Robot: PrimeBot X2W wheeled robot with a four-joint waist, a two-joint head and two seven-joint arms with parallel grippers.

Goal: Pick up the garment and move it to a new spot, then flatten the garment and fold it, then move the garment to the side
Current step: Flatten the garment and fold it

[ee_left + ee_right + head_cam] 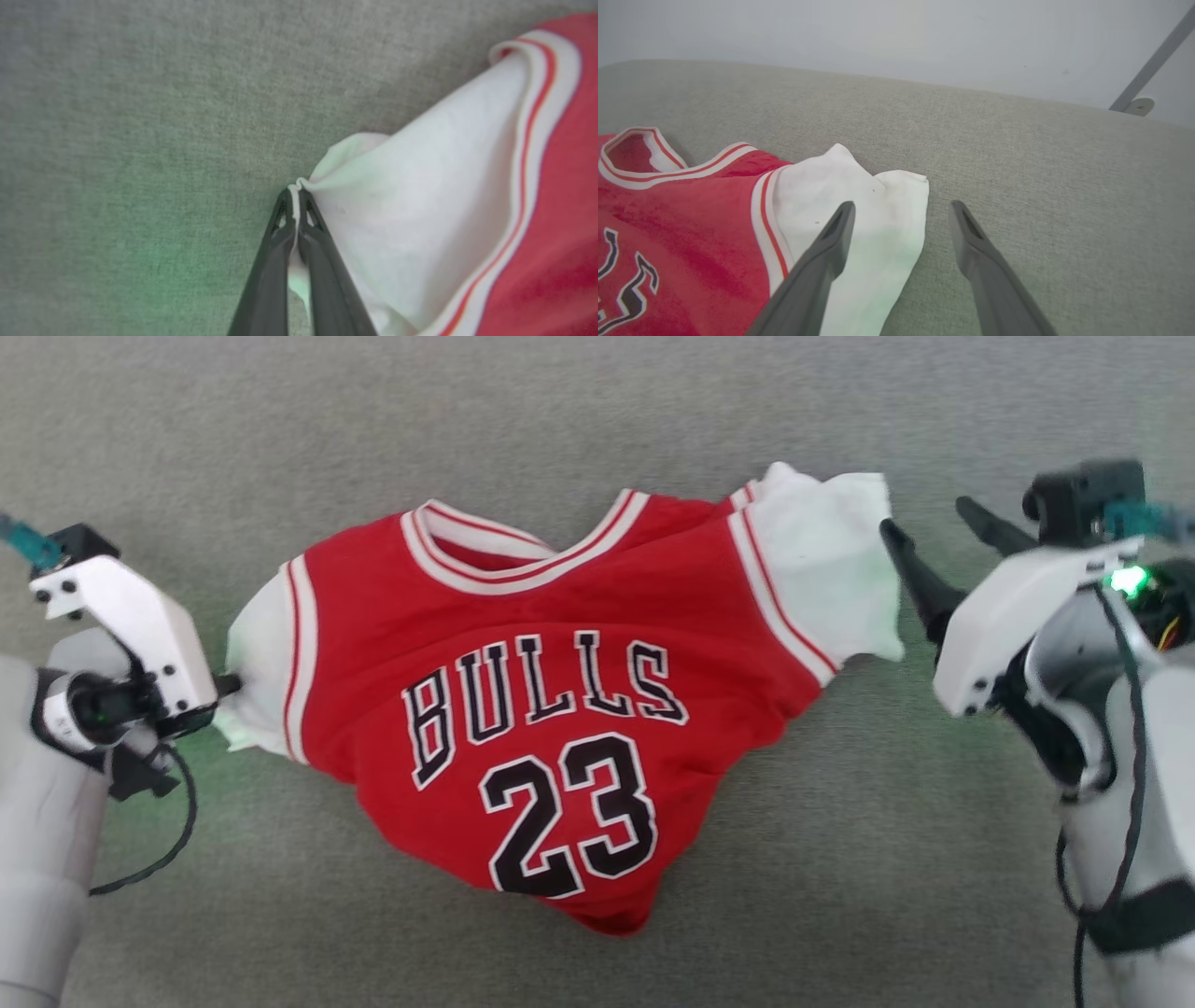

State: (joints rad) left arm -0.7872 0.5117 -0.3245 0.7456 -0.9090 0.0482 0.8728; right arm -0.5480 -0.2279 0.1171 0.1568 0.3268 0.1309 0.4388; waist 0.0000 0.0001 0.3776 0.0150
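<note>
The grey table [597,411] is covered near its middle by the garment [560,644], laid rumpled and front up, with the collar [523,555] on the far side. The left sleeve [257,653] is pinched at its edge by the left gripper [295,196]. The right gripper [901,206] is held spread at the edge of the right sleeve [859,205]; contact cannot be told.

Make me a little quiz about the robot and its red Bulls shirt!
1. True or false: the left gripper is shut on the garment's white sleeve.
2. The right gripper is: A) open at the other sleeve's edge, B) shut on the collar, C) shut on the hem.
3. Fill in: the number printed under BULLS is ___.
Key: 1 true; 2 A; 3 23.
</note>
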